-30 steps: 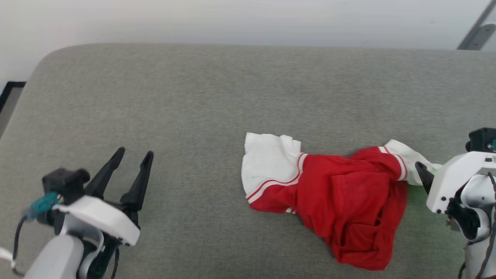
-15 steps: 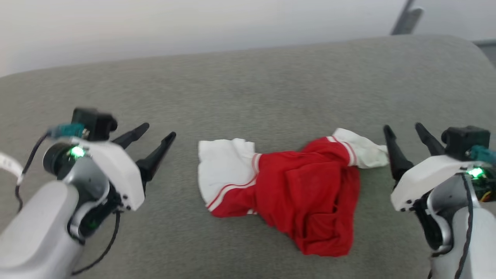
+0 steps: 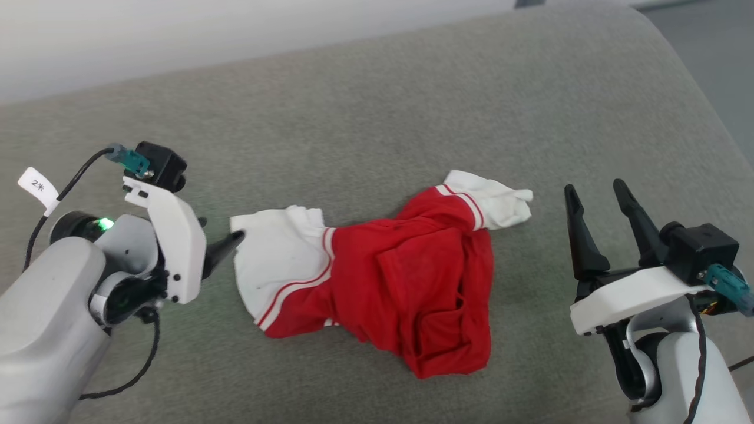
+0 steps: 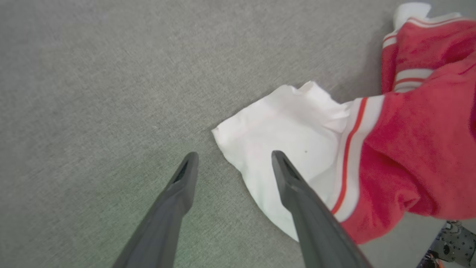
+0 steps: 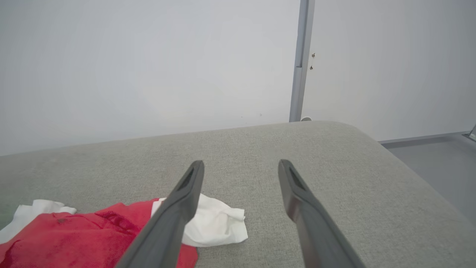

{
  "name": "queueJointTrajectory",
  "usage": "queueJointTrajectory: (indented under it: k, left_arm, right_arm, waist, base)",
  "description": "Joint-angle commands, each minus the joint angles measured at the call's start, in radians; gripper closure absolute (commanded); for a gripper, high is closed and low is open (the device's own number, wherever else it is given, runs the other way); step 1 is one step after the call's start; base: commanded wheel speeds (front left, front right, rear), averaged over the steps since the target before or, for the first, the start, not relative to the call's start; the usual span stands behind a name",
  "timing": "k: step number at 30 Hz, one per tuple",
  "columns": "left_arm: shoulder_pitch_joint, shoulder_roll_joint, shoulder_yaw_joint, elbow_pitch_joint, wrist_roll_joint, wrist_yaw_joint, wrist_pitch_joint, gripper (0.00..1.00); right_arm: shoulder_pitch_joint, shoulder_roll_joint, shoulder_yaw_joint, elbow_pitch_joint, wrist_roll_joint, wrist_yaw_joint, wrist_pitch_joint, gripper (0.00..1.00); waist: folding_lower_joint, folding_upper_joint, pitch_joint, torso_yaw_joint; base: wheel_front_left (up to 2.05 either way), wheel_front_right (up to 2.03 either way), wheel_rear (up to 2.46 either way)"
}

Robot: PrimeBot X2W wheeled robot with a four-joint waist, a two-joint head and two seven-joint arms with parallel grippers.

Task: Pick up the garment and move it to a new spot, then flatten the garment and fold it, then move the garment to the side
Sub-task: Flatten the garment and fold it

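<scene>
The garment (image 3: 406, 282) lies crumpled in the middle of the grey cushion (image 3: 353, 118), red body bunched, one white sleeve (image 3: 277, 253) spread to the left and the other (image 3: 495, 200) at the upper right. Its print is hidden in the folds. My left gripper (image 3: 221, 232) is open at the left sleeve's edge. In the left wrist view the sleeve's corner (image 4: 260, 126) lies just ahead of the left gripper (image 4: 234, 154), with one finger over the white cloth and one over bare cushion. My right gripper (image 3: 594, 191) stands open and empty, apart from the right sleeve (image 5: 215, 223).
The cushion's rounded right edge (image 3: 695, 100) drops to grey floor (image 3: 718, 41). A white wall (image 5: 148, 56) with a grey post (image 5: 299, 59) stands behind. Bare cushion lies beyond and in front of the garment.
The head camera has turned, shifting the whole picture. My left gripper has closed in on the left sleeve's edge. My right gripper now stands farther from the right sleeve.
</scene>
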Motion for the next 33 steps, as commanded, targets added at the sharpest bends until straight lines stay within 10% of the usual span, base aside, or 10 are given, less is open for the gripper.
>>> queueJointTrajectory:
  k: [1, 16, 18, 33]
  left_arm:
    - [-0.018, 0.006, -0.012, 0.038, -0.009, 0.004, 0.045, 0.00]
    - [0.019, -0.053, -0.081, 0.245, -0.033, 0.055, 0.202, 0.00]
    - [0.021, -0.079, -0.077, 0.258, -0.055, 0.054, 0.220, 1.00]
    - [-0.038, 0.017, 0.031, 0.163, -0.108, 0.092, 0.192, 1.00]
  right_arm:
    - [0.009, 0.003, 0.003, 0.011, 0.016, 0.000, -0.025, 0.00]
    - [-0.021, 0.003, 0.036, 0.062, 0.079, 0.000, -0.093, 0.00]
    - [-0.026, 0.003, 0.037, 0.068, 0.085, 0.000, -0.097, 0.00]
    - [-0.018, 0.003, -0.007, 0.091, 0.055, 0.000, -0.086, 0.00]
  waist:
    - [0.0000, 0.0000, 0.031, -0.032]
    - [0.0000, 0.0000, 0.101, -0.081]
    - [0.0000, 0.0000, 0.104, -0.079]
    - [0.0000, 0.0000, 0.070, -0.006]
  base:
    - [0.00, 0.00, 0.00]
    - [0.00, 0.00, 0.00]
    - [0.00, 0.00, 0.00]
    - [0.00, 0.00, 0.00]
